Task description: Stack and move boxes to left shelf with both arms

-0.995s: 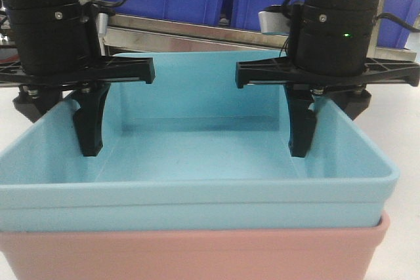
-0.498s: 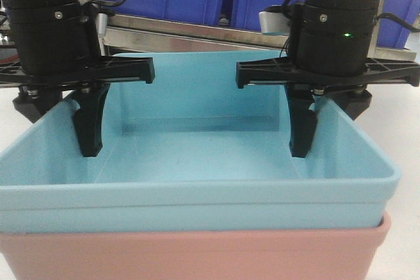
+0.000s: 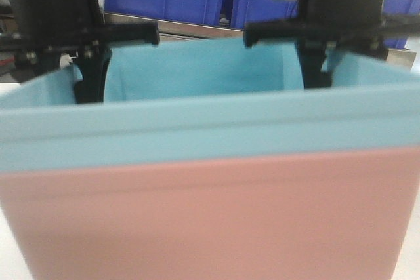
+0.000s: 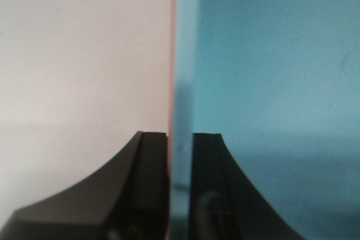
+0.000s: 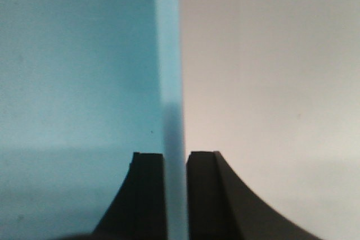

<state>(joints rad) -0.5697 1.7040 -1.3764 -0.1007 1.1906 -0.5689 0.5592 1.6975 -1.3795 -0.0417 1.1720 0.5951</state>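
Between clamped jaws, tub walls: left gripper (image 4: 180, 141) and right gripper (image 5: 175, 158) have lifted blue box (image 3: 210, 129), nested in pink box (image 3: 210, 214); transfer begins.

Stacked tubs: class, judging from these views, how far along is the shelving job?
Done: the blue tub sits nested in the pink tub. In hand: the left end effector and right end effector each clamp a side wall. Left: shelving the stack.

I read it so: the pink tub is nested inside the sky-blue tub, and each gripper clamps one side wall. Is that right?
No, the nesting is reversed: the front-facing view shows the sky-blue tub nested inside the pink tub. The left gripper and right gripper do each clamp one side wall.
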